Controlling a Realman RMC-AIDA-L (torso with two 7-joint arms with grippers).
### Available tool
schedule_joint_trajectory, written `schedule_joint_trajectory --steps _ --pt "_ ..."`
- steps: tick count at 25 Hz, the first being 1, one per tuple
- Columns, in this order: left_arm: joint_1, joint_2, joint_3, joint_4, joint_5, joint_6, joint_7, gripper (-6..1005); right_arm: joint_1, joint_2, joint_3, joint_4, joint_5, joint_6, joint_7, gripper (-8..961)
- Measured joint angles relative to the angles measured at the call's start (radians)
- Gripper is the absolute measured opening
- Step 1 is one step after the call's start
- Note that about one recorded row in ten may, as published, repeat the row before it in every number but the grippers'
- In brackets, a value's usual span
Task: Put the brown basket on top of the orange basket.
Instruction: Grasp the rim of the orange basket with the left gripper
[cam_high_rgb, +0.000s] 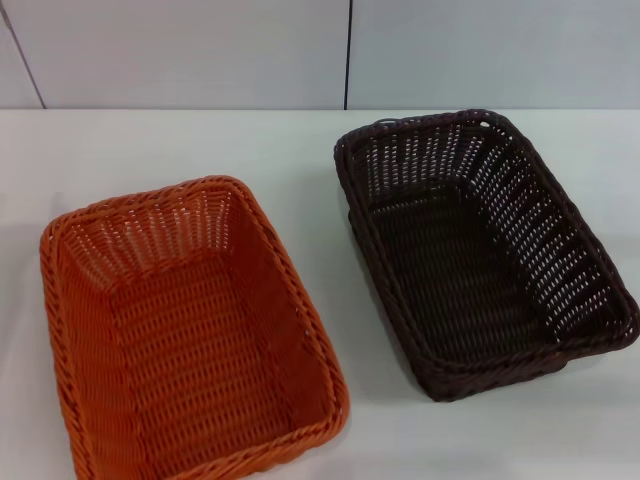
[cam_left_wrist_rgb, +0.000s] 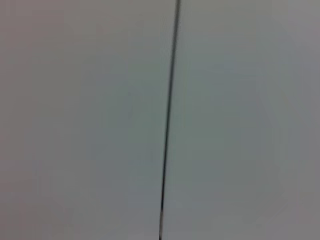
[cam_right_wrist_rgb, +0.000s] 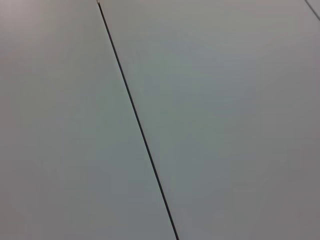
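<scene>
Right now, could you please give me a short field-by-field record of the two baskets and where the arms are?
brown basket: upright on the table, on the robot's right, empty
orange basket: upright on the table, on the robot's left, nearer the robot, empty
relation: side by side, apart, not stacked
left gripper: not in view; its wrist camera shows only a pale panel with a dark seam
right gripper: not in view; same kind of panel
task status: stacking not yet done
</scene>
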Motion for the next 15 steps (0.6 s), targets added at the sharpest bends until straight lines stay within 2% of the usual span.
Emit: schedule_joint_trajectory --steps 1,2,3,5,6,7,15 --pt "0.0 0.0 0.0 0.0 0.0 0.0 0.0 749 0.002 0.0 0.0 0.0 0.0 0.0 0.0 815" --pt "-0.016 -0.059 -0.04 -0.07 -0.001 -0.159 0.081 748 0.004 0.0 0.0 0.0 0.0 -0.001 0.0 815" --pt "-0.016 -0.059 -0.04 -0.07 -0.001 -0.159 0.081 747 0.004 0.0 0.0 0.0 0.0 -0.001 0.0 815" --pt "-0.066 -0.167 -0.121 -0.175 -0.012 -0.459 0.231 746 0.007 0.0 0.0 0.001 -0.001 -0.001 -0.001 816" --pt "-0.066 -0.167 -0.121 -0.175 -0.012 -0.459 0.231 745 0.007 0.0 0.0 0.001 -0.001 -0.001 -0.001 816" --pt "-0.111 -0.169 -0.14 -0.187 -0.053 -0.602 0.245 745 0.008 0.0 0.0 0.001 -0.001 -0.003 -0.001 816" --pt "-0.215 -0.173 -0.186 -0.147 -0.107 -0.809 0.183 739 0.015 -0.004 0.018 0.002 -0.002 -0.011 -0.004 816"
